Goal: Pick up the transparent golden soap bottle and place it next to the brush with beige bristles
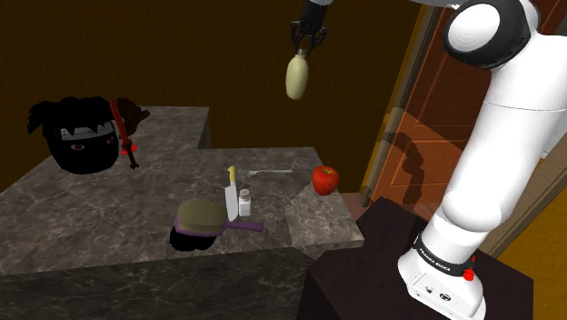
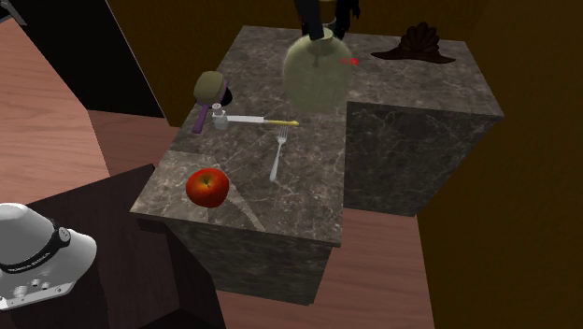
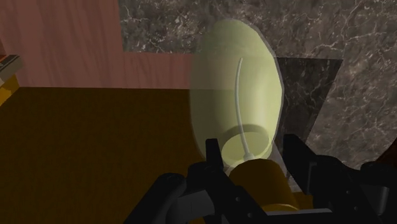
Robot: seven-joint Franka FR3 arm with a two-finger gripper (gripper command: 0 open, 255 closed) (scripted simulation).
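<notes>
Nearest is the hand (image 3: 254,158), its two fingers clamped on the golden neck of the pale, see-through soap bottle (image 3: 235,83). The marble bench (image 3: 356,76) lies beyond the bottle. In the shoulder view the bottle hangs from the hand, high in the air. The brush (image 1: 200,216) with beige bristles lies well below the hand. In the second exterior view, a red apple (image 2: 207,187) and a fork (image 2: 277,157) lie well apart from the hand.

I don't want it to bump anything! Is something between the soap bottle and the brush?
Nothing visible blocks the way down: the soap bottle hangs high in the gripper. But a shaker and a knife sit right beside the brush, so aim for its other side.
</notes>
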